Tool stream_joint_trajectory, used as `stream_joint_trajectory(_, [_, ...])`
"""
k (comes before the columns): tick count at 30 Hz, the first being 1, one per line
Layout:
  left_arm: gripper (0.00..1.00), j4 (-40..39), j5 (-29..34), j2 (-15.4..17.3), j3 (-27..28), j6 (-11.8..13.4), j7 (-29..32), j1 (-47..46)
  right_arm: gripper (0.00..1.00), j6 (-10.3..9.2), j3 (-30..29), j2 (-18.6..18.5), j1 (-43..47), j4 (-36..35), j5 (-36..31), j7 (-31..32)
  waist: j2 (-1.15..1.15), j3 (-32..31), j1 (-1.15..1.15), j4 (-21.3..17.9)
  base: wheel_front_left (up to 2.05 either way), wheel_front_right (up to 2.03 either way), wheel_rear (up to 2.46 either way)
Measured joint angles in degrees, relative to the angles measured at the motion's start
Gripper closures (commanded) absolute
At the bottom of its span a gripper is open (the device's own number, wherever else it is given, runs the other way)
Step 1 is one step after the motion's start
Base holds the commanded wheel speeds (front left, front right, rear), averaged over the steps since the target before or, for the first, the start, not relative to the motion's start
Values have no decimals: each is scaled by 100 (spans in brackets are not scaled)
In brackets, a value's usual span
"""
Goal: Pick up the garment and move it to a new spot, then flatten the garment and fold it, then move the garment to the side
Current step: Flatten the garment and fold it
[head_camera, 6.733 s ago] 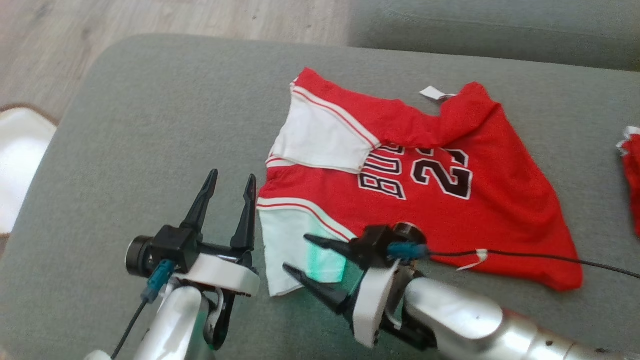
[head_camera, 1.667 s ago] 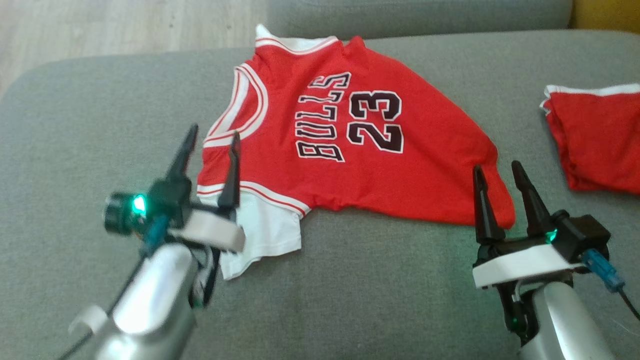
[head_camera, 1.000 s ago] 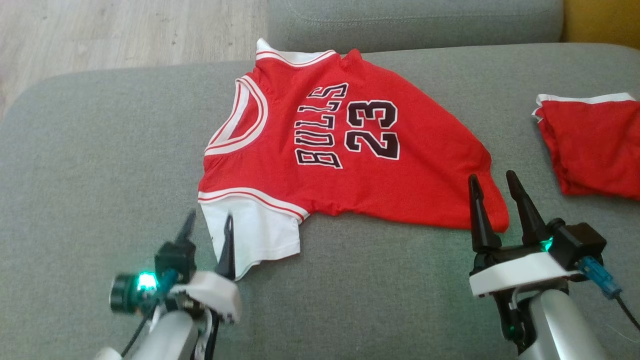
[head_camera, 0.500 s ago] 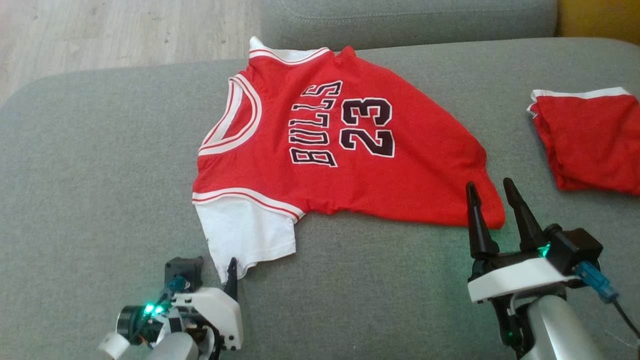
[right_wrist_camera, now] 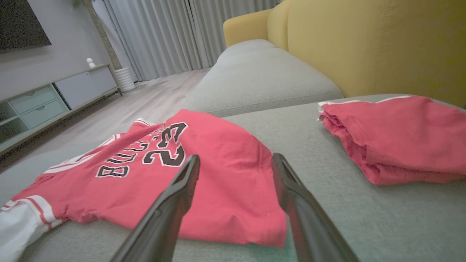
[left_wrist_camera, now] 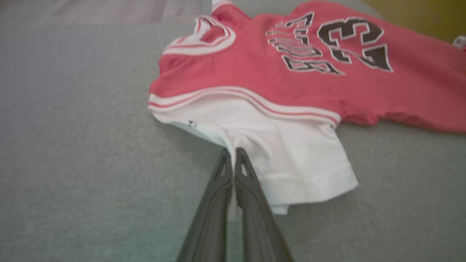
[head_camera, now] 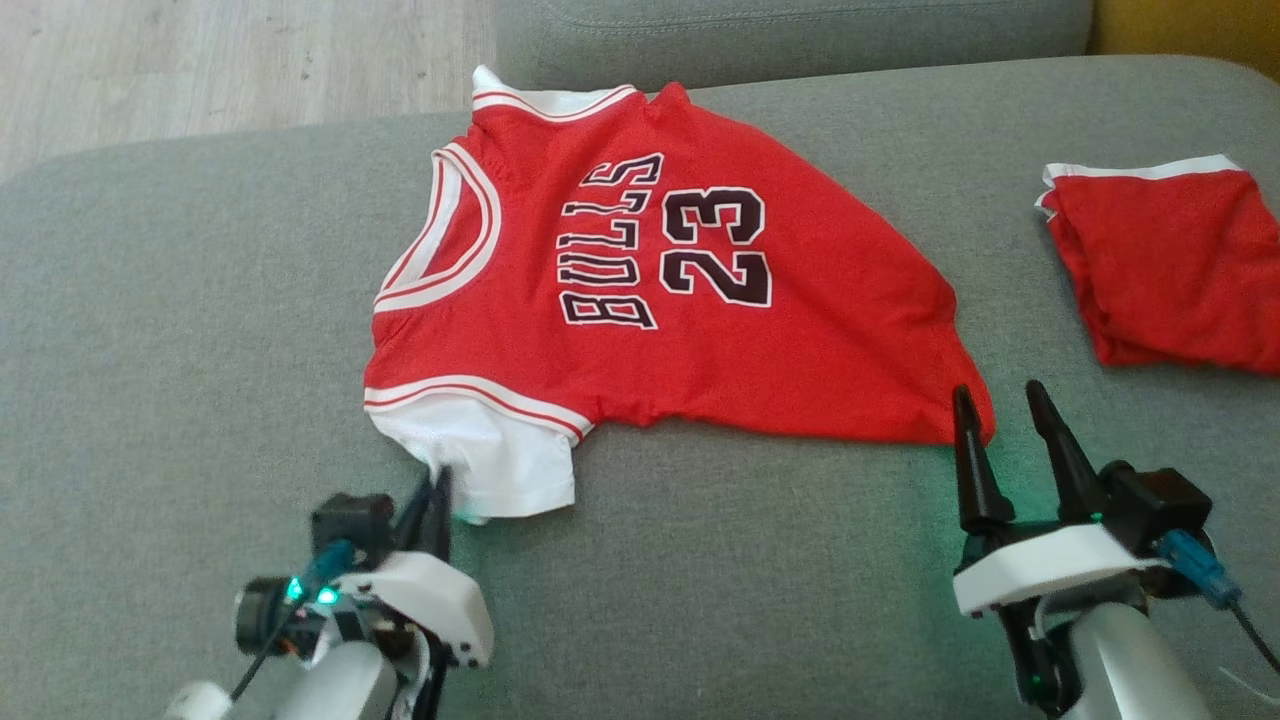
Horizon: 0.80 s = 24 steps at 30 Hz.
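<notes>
The garment (head_camera: 650, 300) is a red jersey with white sleeves and black "BULLS 23" lettering, spread on the grey cushion (head_camera: 200, 300). My left gripper (head_camera: 435, 488) is shut on the near edge of its white sleeve (left_wrist_camera: 291, 153), and the cloth bunches at the fingertips (left_wrist_camera: 233, 154). My right gripper (head_camera: 995, 405) stands open just in front of the jersey's red bottom corner (right_wrist_camera: 269, 225), with nothing between its fingers (right_wrist_camera: 182, 189). The jersey (right_wrist_camera: 164, 174) lies flat with light wrinkles.
A second red garment (head_camera: 1160, 260), folded, lies on the cushion at the far right (right_wrist_camera: 400, 138). A grey sofa back (head_camera: 780, 30) runs behind, with yellow upholstery (right_wrist_camera: 382, 43) to the right. Wooden floor (head_camera: 200, 60) lies past the cushion's left edge.
My left gripper has moved forward onto the white sleeve and shut on its edge, bunching the cloth. The right gripper stays open by the red corner. The camera has shifted slightly.
</notes>
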Motion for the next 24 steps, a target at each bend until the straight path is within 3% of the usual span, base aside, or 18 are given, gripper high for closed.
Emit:
stream_joint_trajectory(4, [100,-264,32,4,292,172,-918,-35,0,-1,-302,7,-9,400,-102,160,0,-26,0,-25,0,0,0])
stream_joint_trajectory(8, [100,-370,76,0,405,241,-1384,-81,0,-1,-519,14,-20,735,-107,363,0,-44,0,-28,0,0,0])
stream_joint_trajectory(24, [100,-677,281,-27,682,416,-1764,-191,0,-1,-555,20,-672,2041,476,609,0,97,0,151,0,0,0])
